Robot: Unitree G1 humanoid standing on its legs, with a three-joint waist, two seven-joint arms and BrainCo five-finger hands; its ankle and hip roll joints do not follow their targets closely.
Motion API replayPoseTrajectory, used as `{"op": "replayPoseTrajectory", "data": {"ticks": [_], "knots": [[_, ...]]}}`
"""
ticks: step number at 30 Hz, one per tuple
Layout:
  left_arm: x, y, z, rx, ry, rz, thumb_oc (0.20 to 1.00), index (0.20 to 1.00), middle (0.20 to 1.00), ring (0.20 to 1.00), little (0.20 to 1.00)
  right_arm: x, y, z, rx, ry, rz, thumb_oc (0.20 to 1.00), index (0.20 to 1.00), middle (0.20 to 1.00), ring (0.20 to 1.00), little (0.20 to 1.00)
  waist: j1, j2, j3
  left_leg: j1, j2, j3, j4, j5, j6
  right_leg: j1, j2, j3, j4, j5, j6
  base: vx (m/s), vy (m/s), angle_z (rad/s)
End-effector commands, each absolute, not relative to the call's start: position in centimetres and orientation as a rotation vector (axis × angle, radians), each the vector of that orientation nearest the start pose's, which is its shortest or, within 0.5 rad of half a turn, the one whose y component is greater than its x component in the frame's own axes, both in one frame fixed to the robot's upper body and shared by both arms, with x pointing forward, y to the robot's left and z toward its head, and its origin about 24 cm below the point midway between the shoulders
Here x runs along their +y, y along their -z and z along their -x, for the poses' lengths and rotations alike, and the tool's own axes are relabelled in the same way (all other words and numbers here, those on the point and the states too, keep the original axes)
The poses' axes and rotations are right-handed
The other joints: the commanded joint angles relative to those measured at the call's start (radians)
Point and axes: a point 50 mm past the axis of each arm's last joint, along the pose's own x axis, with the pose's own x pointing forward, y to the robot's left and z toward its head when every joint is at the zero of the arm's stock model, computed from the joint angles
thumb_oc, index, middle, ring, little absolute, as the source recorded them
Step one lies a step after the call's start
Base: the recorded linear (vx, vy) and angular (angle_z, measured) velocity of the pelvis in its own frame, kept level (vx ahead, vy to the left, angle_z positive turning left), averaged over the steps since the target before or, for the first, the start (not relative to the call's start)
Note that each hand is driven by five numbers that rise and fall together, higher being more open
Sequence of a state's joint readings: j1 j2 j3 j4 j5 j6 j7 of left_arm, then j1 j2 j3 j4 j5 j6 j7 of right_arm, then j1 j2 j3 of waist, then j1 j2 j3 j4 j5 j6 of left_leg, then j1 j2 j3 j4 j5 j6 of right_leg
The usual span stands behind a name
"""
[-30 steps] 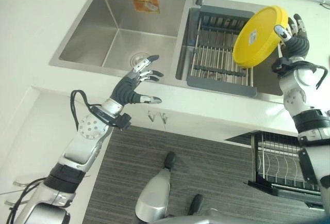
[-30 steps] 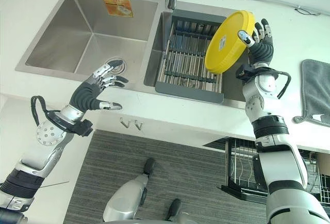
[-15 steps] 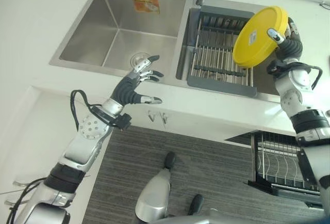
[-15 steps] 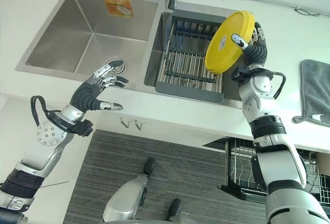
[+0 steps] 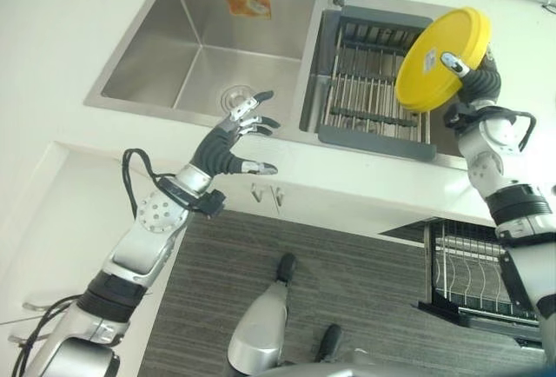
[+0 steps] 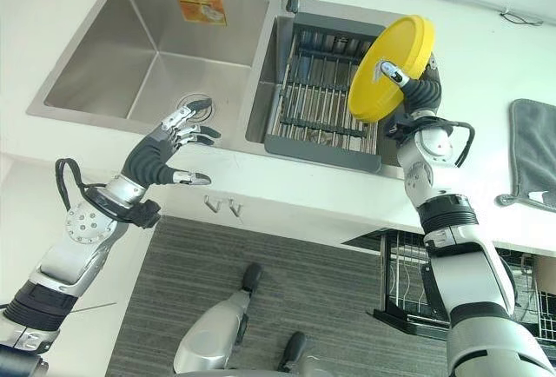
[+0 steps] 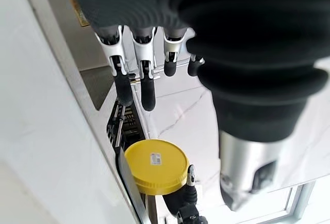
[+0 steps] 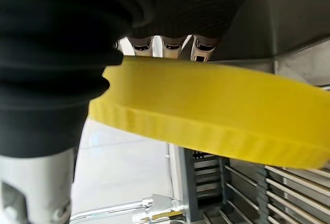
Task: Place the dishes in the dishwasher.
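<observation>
The right hand (image 6: 415, 90) is open around the yellow plate's edge, not yet closed on it, thumb across the underside and fingers behind, and the plate rests tilted at the right end of the drying rack (image 6: 323, 99) that sits in the right sink basin. Grasping it by the edge like that looks sensible, since the dishwasher rack (image 6: 408, 294) stands pulled out below the desk (image 6: 486, 177), under that same arm, and its wire slots should take a plate edge-first. The left hand (image 6: 165, 147) hovers with fingers spread and relaxed over the desk's front edge by the empty left sink basin (image 6: 130, 56), holding nothing, probably just kept clear. A grey cloth (image 6: 532, 151) lies off to the right
</observation>
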State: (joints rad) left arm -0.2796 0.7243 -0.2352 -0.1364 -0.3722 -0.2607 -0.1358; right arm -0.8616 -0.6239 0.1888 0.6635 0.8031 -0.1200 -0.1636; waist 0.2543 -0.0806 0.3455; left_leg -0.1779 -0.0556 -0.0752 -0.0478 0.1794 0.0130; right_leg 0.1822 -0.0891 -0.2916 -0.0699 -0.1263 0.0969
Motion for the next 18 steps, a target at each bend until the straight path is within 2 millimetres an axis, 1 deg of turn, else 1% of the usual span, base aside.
{"op": "replayPoseTrajectory", "data": {"ticks": [1,9,10,11,18], "knots": [[17.5,-18.1,-27.1,-0.600,0.475,-0.353,1.000,1.000,1.000,1.000,1.000,-24.2,-24.4,-38.4,-0.421,0.154,-0.106,1.000,1.000,1.000,1.000,1.000,0.017,0.035,-0.058,0.077,0.043,-0.087,-0.024,-0.130,-0.047,-0.131,-0.006,0.008,0.079,0.082,-0.012,0.00,0.000,0.00],[17.3,-18.1,-27.2,-0.604,0.471,-0.352,1.000,1.000,1.000,1.000,1.000,-24.0,-24.7,-38.6,-0.423,0.170,-0.112,1.000,1.000,1.000,1.000,1.000,0.015,0.040,-0.054,0.079,0.043,-0.086,-0.025,-0.131,-0.046,-0.140,-0.006,0.009,0.085,0.082,-0.014,0.00,0.000,0.00],[17.3,-18.1,-27.2,-0.604,0.470,-0.350,1.000,1.000,1.000,1.000,1.000,-23.9,-24.7,-38.6,-0.424,0.178,-0.099,0.649,0.649,0.649,0.649,0.649,0.014,0.041,-0.053,0.079,0.043,-0.085,-0.024,-0.132,-0.045,-0.142,-0.007,0.009,0.087,0.081,-0.014,0.00,0.000,0.00],[17.3,-18.1,-27.3,-0.604,0.468,-0.346,1.000,1.000,1.000,1.000,1.000,-24.0,-24.9,-38.6,-0.437,0.211,-0.060,0.200,0.200,0.200,0.200,0.200,0.013,0.043,-0.053,0.079,0.043,-0.085,-0.024,-0.132,-0.045,-0.144,-0.007,0.011,0.089,0.081,-0.015,0.00,0.000,0.00],[17.0,-18.0,-27.3,-0.605,0.459,-0.336,1.000,1.000,1.000,1.000,1.000,-24.2,-25.8,-38.4,-0.479,0.278,-0.032,0.200,0.200,0.200,0.200,0.200,0.009,0.049,-0.051,0.079,0.040,-0.084,-0.025,-0.134,-0.042,-0.151,-0.008,0.017,0.091,0.082,-0.015,0.00,0.000,0.00]]}}
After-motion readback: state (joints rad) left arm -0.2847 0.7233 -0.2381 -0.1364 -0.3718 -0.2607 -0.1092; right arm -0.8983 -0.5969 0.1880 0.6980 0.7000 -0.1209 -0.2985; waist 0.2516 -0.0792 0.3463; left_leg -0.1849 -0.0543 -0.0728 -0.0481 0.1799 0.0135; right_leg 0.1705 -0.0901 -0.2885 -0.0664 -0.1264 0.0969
